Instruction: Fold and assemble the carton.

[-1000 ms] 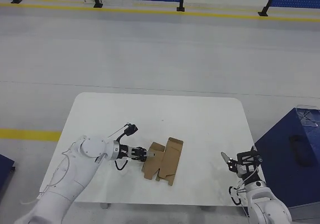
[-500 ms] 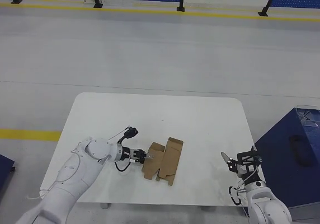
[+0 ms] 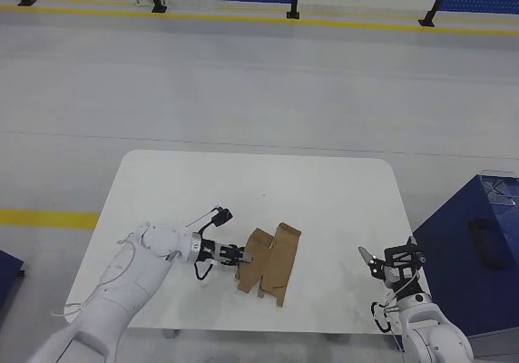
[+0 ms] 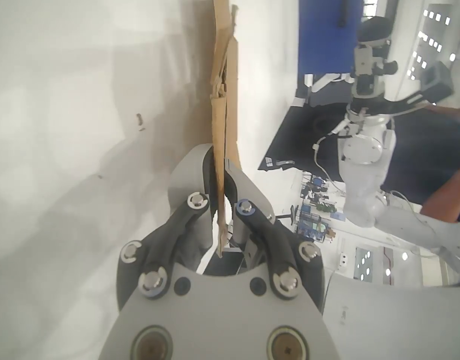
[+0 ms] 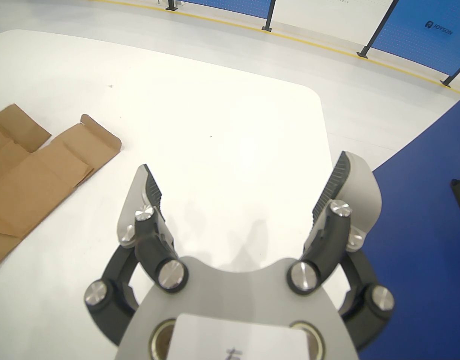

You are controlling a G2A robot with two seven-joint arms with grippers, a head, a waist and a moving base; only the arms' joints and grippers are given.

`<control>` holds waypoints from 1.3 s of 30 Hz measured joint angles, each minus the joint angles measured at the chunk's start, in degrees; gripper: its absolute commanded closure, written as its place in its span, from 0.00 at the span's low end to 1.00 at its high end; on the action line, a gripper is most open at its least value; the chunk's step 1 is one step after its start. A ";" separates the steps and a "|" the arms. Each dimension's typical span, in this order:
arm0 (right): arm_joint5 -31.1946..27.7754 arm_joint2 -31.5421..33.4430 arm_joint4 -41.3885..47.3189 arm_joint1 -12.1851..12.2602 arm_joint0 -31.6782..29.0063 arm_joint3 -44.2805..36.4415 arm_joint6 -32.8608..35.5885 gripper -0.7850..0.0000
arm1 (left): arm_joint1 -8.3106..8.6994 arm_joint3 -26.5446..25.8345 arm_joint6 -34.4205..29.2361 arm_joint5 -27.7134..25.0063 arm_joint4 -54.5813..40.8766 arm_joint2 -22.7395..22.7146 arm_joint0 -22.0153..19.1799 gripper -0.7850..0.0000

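Clamped with the left hand [image 4: 218,162] on the near-left edge of the carton [image 3: 269,260], cardboard pinched tight. A flat blank, not yet a box, lying on the worktop [image 3: 332,191] toward its front middle. Gripped side seemingly raised a little off the surface, judging by the left wrist view. Right hand [image 5: 245,174] spread wide apart, holding nothing, hanging by the worktop's front right corner, well apart from the carton.

Step in hand, most likely: raising one panel along its crease. Keep the pinch firm but near the edge, so as not to crush the board. Swing upward about the fold line rather than pulling sideways, lest the whole blank slide. Bring the free hand across to press down the far panel as an anchor. Mind the loose flaps at the ends: thin, springy, apt to flop back once released.
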 measured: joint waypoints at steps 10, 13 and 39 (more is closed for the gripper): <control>0.00 0.00 0.00 0.00 0.00 0.00 0.00 0.00 | 5.30 -17.75 -4.48 0.79 -16.60 -10.70 7.52 1.00; 0.00 0.00 0.00 0.00 0.00 0.00 0.00 0.00 | 7.43 -25.52 -3.16 -0.38 -13.61 -14.34 12.04 1.00; -10.07 -2.06 87.46 0.84 18.08 6.79 62.29 0.02 | 8.09 -35.35 4.20 -0.90 -9.63 -12.69 19.24 1.00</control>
